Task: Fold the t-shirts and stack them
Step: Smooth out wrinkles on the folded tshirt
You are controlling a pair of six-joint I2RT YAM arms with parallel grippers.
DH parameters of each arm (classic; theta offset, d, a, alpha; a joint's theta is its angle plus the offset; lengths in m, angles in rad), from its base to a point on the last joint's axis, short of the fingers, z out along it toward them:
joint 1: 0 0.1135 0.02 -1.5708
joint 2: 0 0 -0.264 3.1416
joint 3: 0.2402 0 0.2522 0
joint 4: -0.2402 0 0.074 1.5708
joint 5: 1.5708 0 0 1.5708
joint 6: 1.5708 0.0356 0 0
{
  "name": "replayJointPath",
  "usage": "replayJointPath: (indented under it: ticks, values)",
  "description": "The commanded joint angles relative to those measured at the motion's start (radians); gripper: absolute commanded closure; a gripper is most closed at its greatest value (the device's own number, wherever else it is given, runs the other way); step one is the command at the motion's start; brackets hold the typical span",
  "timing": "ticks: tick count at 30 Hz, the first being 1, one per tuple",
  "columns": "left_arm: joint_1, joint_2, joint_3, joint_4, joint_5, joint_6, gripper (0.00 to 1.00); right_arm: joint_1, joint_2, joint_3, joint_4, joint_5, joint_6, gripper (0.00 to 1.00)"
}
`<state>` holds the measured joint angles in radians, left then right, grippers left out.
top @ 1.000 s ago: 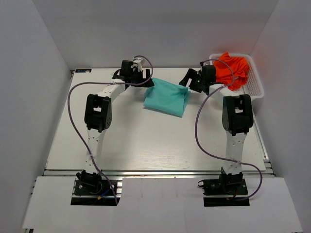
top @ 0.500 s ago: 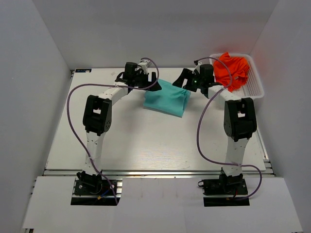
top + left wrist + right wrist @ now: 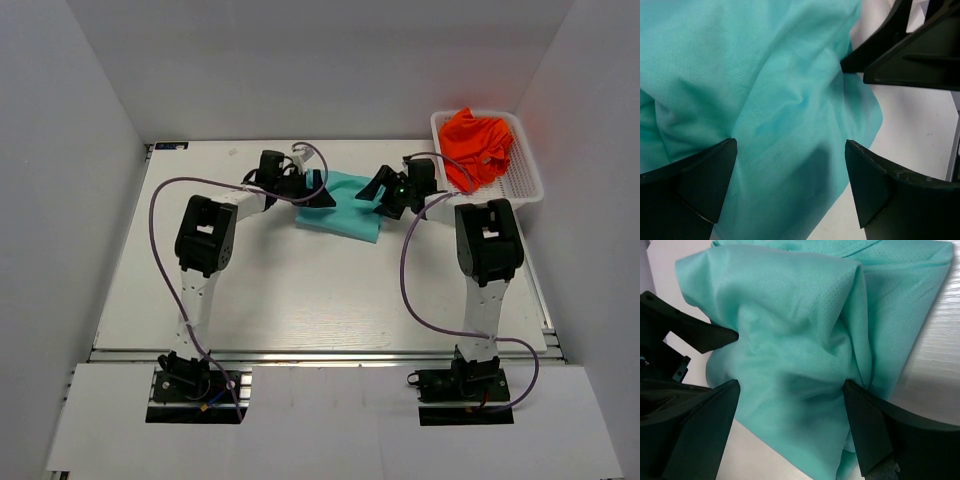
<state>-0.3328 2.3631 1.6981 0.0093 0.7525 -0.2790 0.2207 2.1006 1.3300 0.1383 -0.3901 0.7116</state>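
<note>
I have both arms reaching in toward the far middle of the table (image 3: 280, 290), their claws facing each other across the teal t-shirt (image 3: 347, 203). The shirt lies there as a rough, rumpled fold rather than a neat one, with soft creases across the top and one hemmed edge showing in the right wrist view.

The left gripper (image 3: 316, 189) sits over the shirt's left end. From its own camera I see the jaws spread wide, with teal fabric (image 3: 765, 95) filling the gap between the two fingers (image 3: 695, 185) and nothing pinched. I cannot tell whether the tips actually touch the cloth.

The right gripper (image 3: 380, 190) is at the shirt's right end and is likewise fully spread. Its wrist view shows a bunched ridge of the teal shirt (image 3: 805, 335) running between the fingers (image 3: 875, 430), but the claw has hold of nothing.

Each wrist camera catches the other arm's black fingers just across the shirt, so the two claws are close together.

The orange-red t-shirt (image 3: 478, 142) is heaped unfolded in the white perforated basket (image 3: 528, 178) at the table's far right corner, well apart from the left claw and just beyond the right arm's wrist.
</note>
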Motion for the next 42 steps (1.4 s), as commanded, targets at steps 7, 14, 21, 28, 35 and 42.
replayJointPath:
  ticks: [7, 14, 21, 28, 35, 42]
  values:
    - [-0.026, -0.387, -0.602, -0.063, -0.016, 0.017, 0.00, 0.072, -0.140, -0.230, -0.112, -0.111, -0.227, 0.10]
    - [-0.058, -0.826, -0.827, -0.184, -0.231, -0.019, 0.00, 0.143, -0.457, -0.521, -0.065, -0.171, -0.322, 0.10]
    - [-0.037, -0.950, -0.790, -0.258, -0.585, 0.006, 0.00, 0.141, -0.576, -0.462, -0.077, -0.133, -0.393, 0.10]
    - [-0.037, -0.759, -0.683, -0.200, -0.490, 0.027, 0.08, 0.137, -0.511, -0.399, -0.111, 0.051, -0.345, 0.10]
    - [-0.037, -0.616, -0.585, -0.189, -0.435, 0.027, 0.49, 0.132, -0.393, -0.295, -0.135, 0.073, -0.333, 0.29]
    - [-0.037, -0.574, -0.561, -0.150, -0.375, 0.037, 0.96, 0.132, -0.347, -0.261, -0.137, 0.099, -0.330, 0.66]
